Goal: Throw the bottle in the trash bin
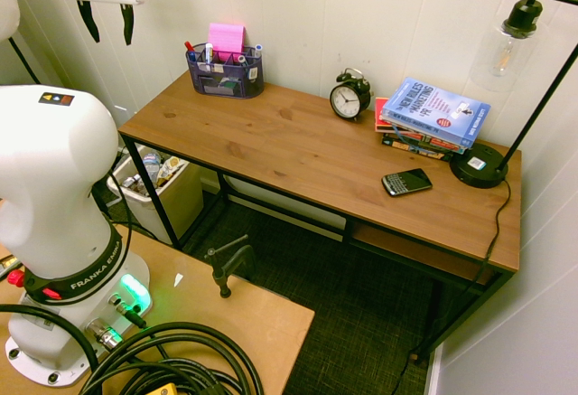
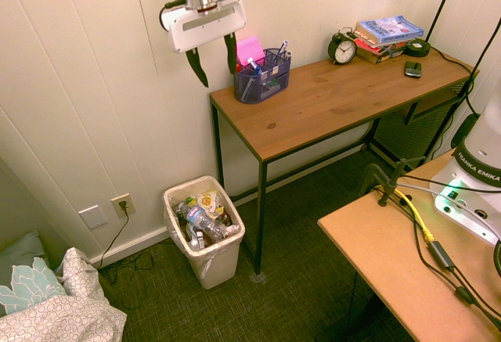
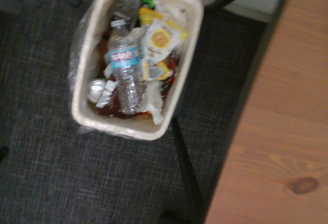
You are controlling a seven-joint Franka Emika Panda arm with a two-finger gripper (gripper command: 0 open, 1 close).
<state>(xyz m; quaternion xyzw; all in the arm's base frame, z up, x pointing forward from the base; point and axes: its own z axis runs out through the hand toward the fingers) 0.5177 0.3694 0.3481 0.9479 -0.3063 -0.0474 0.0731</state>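
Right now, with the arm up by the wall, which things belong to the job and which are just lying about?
Job:
bottle, lying in the bin
bin, on the floor beside the desk
hand, open and empty above the bin

Lying about:
pen holder
clock
books
phone
lamp

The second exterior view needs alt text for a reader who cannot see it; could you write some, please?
A clear plastic bottle lies on top of the rubbish in a cream trash bin on the floor beside a wooden desk. High above the bin, the robot's hand hangs open and empty, pointing down.
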